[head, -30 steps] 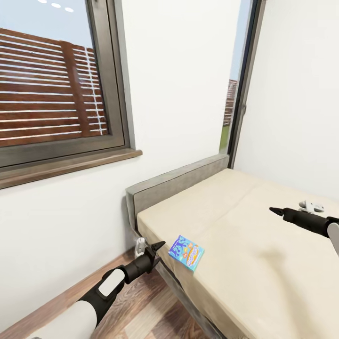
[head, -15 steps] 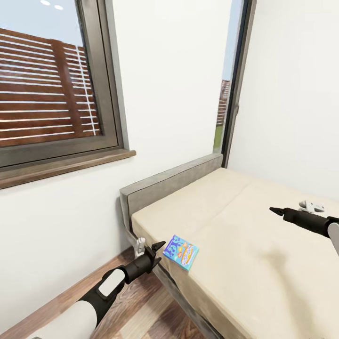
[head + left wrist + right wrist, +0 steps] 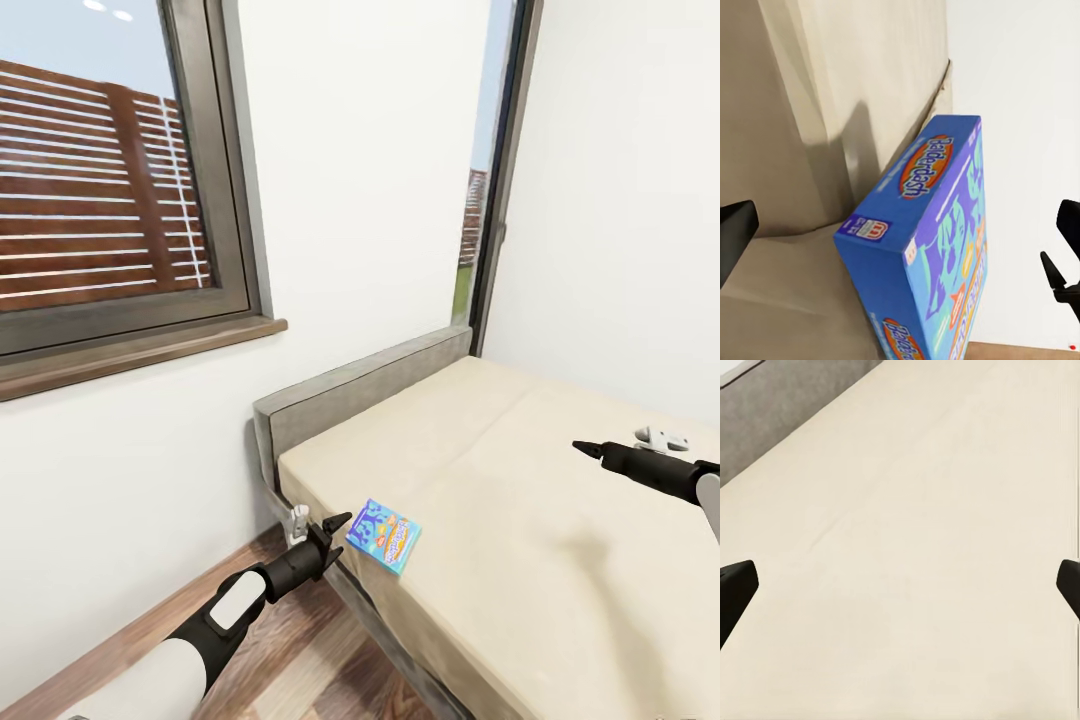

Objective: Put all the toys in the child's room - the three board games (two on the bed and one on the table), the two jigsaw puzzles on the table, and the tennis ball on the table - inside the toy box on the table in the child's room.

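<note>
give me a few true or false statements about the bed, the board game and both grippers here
1. The board game lies on the bed near its edge. True.
2. The left gripper grips the game. False: its fingers are spread and the game sits loose between them in the left wrist view.
3. The right gripper is open above bare mattress. True.
4. The game box is red. False: it is blue.
5. A window is in the wall beside the bed. True.
</note>
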